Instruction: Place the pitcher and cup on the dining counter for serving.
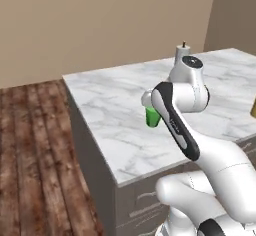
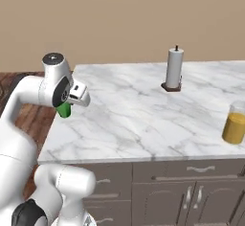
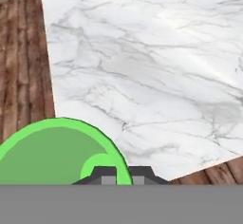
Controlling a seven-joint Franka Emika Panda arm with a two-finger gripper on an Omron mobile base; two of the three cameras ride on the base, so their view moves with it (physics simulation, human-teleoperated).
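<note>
My gripper (image 3: 122, 174) is shut on the rim of the small bright green cup (image 3: 57, 153). The cup (image 1: 152, 117) hangs under my hand, just above the dining counter (image 1: 112, 112) near its front left corner. In the right base view the cup (image 2: 64, 110) shows below the gripper (image 2: 71, 103), over the left edge of the marble top (image 2: 143, 117). The pitcher (image 2: 234, 123), clear glass with orange-yellow juice, stands upright on the same counter far to the right, near its front edge. A sliver of the pitcher (image 1: 253, 107) shows at the right edge of the left base view.
A white paper towel roll (image 2: 174, 68) stands upright on a dark base toward the back of the counter. Grey drawers with silver handles (image 2: 201, 169) run below the top. Wooden floor (image 1: 35, 155) lies left of the island, and a beige wall rises behind it.
</note>
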